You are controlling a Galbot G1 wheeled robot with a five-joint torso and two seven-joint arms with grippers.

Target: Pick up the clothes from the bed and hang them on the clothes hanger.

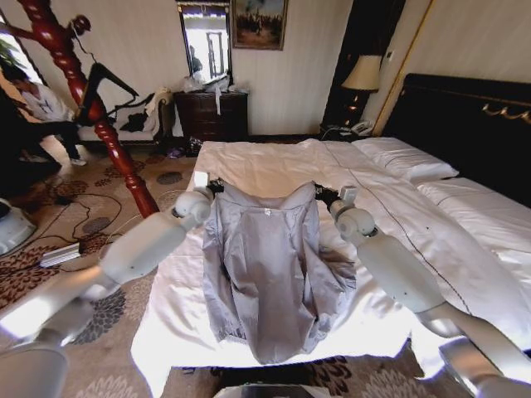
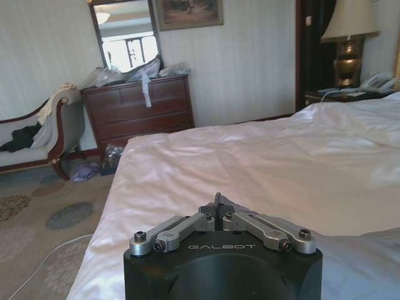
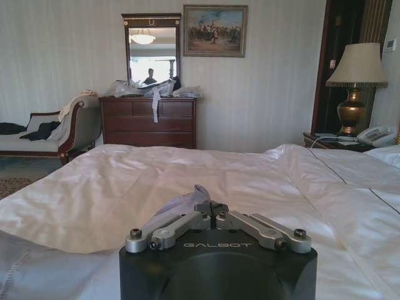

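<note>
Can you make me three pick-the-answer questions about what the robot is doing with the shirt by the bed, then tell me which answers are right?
1. Where does the shirt hang?
A. Between the two grippers, above the foot of the bed
B. On the wooden coat stand
C. On the dresser

2. What colour is the shirt?
A. Bright red
B. Pale grey-blue
C. Black

3. How is the left gripper?
A. Wide open
B. Shut on the shirt
C. Shut on a pillow

Answers:
1 A: the head view shows the left gripper and the right gripper each at a shoulder, with the shirt draping down between them.
2 B: the fabric looks pale grey-blue against the white duvet.
3 B: a bit of fabric pokes out between its closed fingertips.
</note>
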